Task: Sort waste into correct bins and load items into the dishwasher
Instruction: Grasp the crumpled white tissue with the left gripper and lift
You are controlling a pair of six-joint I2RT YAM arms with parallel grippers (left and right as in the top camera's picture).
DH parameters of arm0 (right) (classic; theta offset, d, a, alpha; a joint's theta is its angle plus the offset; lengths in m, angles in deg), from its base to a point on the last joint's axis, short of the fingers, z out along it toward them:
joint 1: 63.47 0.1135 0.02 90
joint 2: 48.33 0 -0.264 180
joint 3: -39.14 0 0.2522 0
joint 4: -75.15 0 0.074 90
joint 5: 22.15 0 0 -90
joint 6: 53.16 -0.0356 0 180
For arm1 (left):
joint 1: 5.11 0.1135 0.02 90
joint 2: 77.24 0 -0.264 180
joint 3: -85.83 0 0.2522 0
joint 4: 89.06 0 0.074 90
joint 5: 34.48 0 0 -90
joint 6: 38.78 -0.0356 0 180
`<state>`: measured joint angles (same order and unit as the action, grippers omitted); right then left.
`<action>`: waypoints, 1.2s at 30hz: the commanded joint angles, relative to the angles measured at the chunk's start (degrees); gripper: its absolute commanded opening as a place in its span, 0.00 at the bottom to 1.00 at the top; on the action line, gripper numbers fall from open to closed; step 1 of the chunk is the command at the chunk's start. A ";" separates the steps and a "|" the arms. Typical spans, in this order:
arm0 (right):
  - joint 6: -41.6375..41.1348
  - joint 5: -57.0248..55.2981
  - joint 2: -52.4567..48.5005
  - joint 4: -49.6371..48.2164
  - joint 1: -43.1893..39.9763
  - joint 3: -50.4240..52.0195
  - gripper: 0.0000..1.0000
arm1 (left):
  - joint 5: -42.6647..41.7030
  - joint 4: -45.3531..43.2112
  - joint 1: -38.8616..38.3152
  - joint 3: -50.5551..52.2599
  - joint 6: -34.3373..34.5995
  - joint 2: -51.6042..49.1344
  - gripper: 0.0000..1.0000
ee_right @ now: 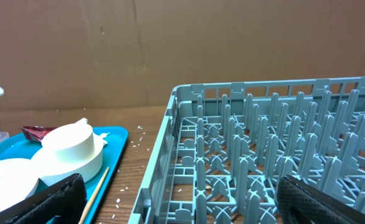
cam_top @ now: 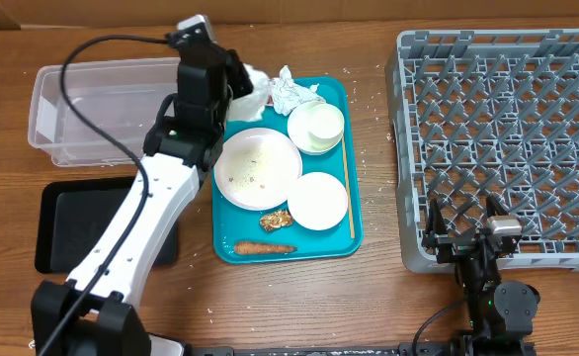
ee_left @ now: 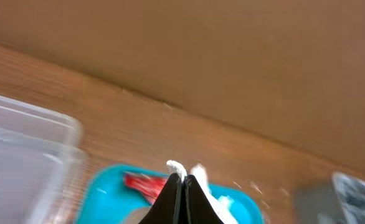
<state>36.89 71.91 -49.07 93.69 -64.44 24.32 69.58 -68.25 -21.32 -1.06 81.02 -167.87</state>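
My left gripper (cam_top: pixel 238 87) (ee_left: pixel 182 179) is shut on a crumpled white napkin (cam_top: pixel 254 96) (ee_left: pixel 175 167) over the teal tray's far left corner. A second napkin (cam_top: pixel 291 91) lies beside it. A red wrapper (ee_left: pixel 141 183) (ee_right: pixel 35 132) lies on the tray under the gripper. The plate (cam_top: pixel 258 168) carries rice grains. One bowl (cam_top: pixel 317 201) sits near it; another bowl with the cup (cam_top: pixel 316 126) (ee_right: pixel 70 148) sits behind. A brown lump (cam_top: pixel 276 221) and the carrot lie at the tray's front. My right gripper (cam_top: pixel 464 225) (ee_right: pixel 182 199) is open at the rack's (cam_top: pixel 507 138) front edge.
The clear tub (cam_top: pixel 102 109) (ee_left: pixel 20 162) stands left of the teal tray (cam_top: pixel 354 213). The black tray (cam_top: pixel 62 225) lies in front of the tub, partly under my left arm. A thin wooden stick (cam_top: pixel 347 188) lies along the teal tray's right side. Rice grains dot the table.
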 commanded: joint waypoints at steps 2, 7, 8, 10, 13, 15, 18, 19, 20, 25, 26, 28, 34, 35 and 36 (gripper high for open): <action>0.39 -0.39 0.57 -0.22 0.44 0.59 1.00 | 14.99 -1.51 3.34 -0.66 -7.02 2.71 0.04; 0.39 -0.39 0.57 -0.22 0.44 0.59 1.00 | 17.81 -2.82 10.67 -0.66 -10.12 2.62 0.04; 0.39 -0.39 0.57 -0.22 0.44 0.59 1.00 | 17.59 -2.82 12.07 -0.66 -10.12 2.58 0.04; 0.39 -0.39 0.57 -0.22 0.44 0.59 1.00 | 16.24 -3.04 15.06 -0.66 -10.12 2.19 0.04; 0.39 -0.39 0.57 -0.22 0.44 0.59 1.00 | 11.30 -2.10 19.23 -0.66 -10.08 1.29 0.43; 0.39 -0.39 0.57 -0.22 0.44 0.59 1.00 | 8.02 -0.68 20.94 -0.63 -10.08 0.90 1.00; 0.39 -0.39 0.57 -0.22 0.44 0.59 1.00 | 2.25 1.88 22.05 -0.63 -10.08 0.61 1.00; 0.39 -0.39 0.57 -0.22 0.44 0.59 1.00 | -0.33 2.40 22.05 -0.63 -10.08 0.61 1.00; 0.39 -0.39 0.57 -0.22 0.44 0.59 1.00 | -3.23 2.89 22.03 -0.63 -10.08 0.61 1.00; 0.39 -0.39 0.57 -0.22 0.44 0.59 1.00 | -27.87 4.87 19.91 -0.63 -10.10 0.26 1.00; 0.39 -0.39 0.57 -0.22 0.44 0.59 1.00 | -31.67 4.87 19.28 -0.63 -10.10 -0.11 1.00; 0.39 -0.39 0.57 -0.22 0.44 0.59 1.00 | -36.72 4.66 17.00 -0.63 -10.12 -1.07 1.00; 0.39 -0.39 0.57 -0.22 0.44 0.59 1.00 | -31.67 2.51 7.19 -0.63 -16.76 -8.37 1.00; 0.39 -0.39 0.57 -0.22 0.44 0.59 1.00 | -29.55 1.99 5.73 -0.63 -18.69 -10.08 1.00; 0.39 -0.39 0.57 -0.22 0.44 0.59 1.00 | -26.60 1.25 4.28 -0.63 -20.24 -12.20 1.00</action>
<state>36.87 71.89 -49.07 93.71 -64.44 24.32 39.40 -65.93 -13.36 -1.06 67.97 -174.55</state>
